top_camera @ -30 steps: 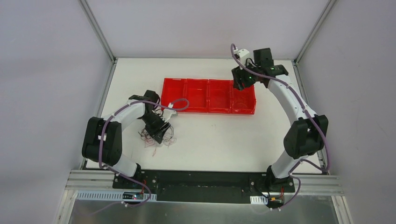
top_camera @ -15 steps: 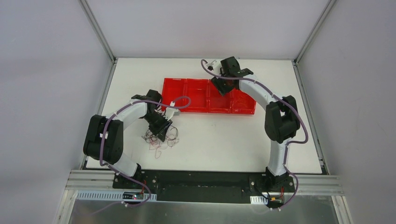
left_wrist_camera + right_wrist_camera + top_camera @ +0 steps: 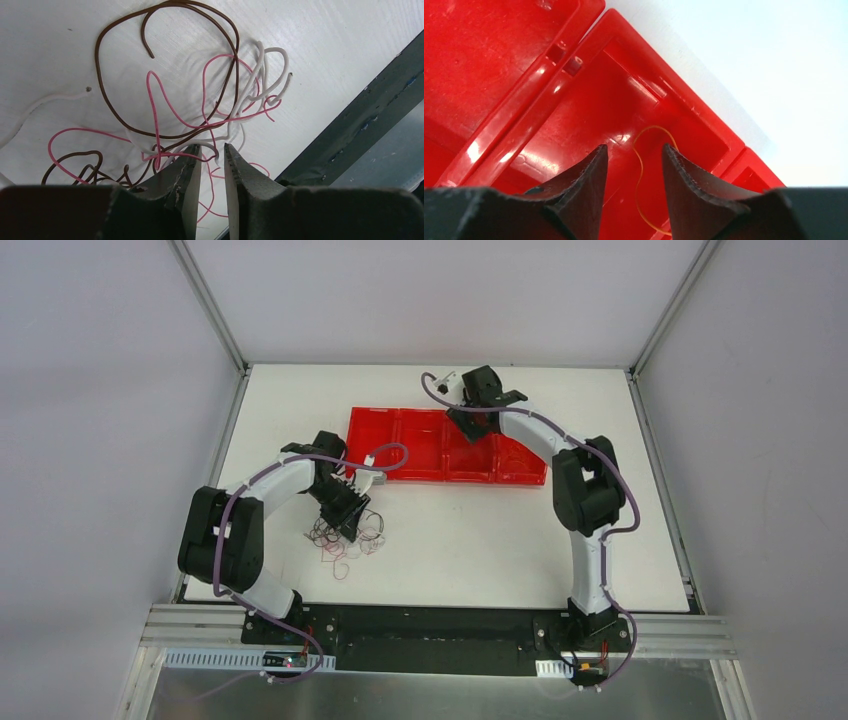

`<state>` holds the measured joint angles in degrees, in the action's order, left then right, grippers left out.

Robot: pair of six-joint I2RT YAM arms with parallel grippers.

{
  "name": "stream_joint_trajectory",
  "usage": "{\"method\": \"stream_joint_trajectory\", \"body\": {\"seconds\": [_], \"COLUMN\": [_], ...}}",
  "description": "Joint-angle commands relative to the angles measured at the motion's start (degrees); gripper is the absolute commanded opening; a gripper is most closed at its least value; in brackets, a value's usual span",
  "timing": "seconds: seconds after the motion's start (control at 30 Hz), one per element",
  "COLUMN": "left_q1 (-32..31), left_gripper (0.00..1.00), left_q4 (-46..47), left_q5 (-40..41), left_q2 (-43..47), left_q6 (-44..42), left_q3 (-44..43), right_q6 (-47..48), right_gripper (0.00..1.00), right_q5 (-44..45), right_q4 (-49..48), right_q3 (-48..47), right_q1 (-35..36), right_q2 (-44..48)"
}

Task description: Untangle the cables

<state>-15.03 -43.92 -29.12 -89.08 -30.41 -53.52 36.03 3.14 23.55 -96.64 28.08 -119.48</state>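
Left gripper (image 3: 212,162): its wrist cam shows the jaws just a crack apart, tips down in the cables (image 3: 200,122). Pink and white strands cross the gap, but I can't tell if any is actually pinched. Brown, pink and white loops fan out toward 12 o'clock. From the top cam it's only a small tangle on the table (image 3: 480,530).

Right gripper (image 3: 634,155) is spread wider and holding nothing. It hangs over one compartment of the red tray (image 3: 574,125), and only its wrist cam shows the thin orange wire (image 3: 641,172) lying in there.
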Motion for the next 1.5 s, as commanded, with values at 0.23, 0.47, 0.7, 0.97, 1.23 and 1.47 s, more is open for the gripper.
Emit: {"method": "stream_joint_trajectory", "body": {"seconds": [0.23, 0.47, 0.7, 0.97, 1.23, 1.47], "left_q1": [-0.19, -0.18, -0.33, -1.31, -1.41, -1.4], "left_gripper": [0.24, 0.22, 0.08, 0.0, 0.0, 0.0], "left_q4": [-0.64, -0.71, -0.68, -0.68, -0.69, -0.64], "left_q5": [-1.56, -2.8, -4.85, -5.31, -5.47, -5.59], "left_q2": [2.48, 3.08, 1.12, 0.14, -0.4, -0.31], "left_q6": [0.61, 1.72, 3.41, 4.63, 4.83, 4.75], "left_q3": [0.33, 0.06, -2.23, -3.61, -3.64, -3.52], "right_q6": [0.6, 3.74, 8.33, 11.34, 10.34, 8.09], "right_gripper": [0.0, 0.0, 0.0, 0.0, 0.0, 0.0], "right_q5": [-0.06, -6.14, -12.7, -15.05, -17.9, -16.48], "right_q4": [0.43, 5.68, 13.45, 13.76, 12.82, 13.14], "right_q3": [-1.71, 3.72, 4.66, 6.07, 5.58, 3.7], "right_q1": [0.35, -3.36, -11.59, -14.03, -14.33, -14.3], "right_q2": [1.99, 15.11, 15.24, 10.55, 6.1, 3.3]}}
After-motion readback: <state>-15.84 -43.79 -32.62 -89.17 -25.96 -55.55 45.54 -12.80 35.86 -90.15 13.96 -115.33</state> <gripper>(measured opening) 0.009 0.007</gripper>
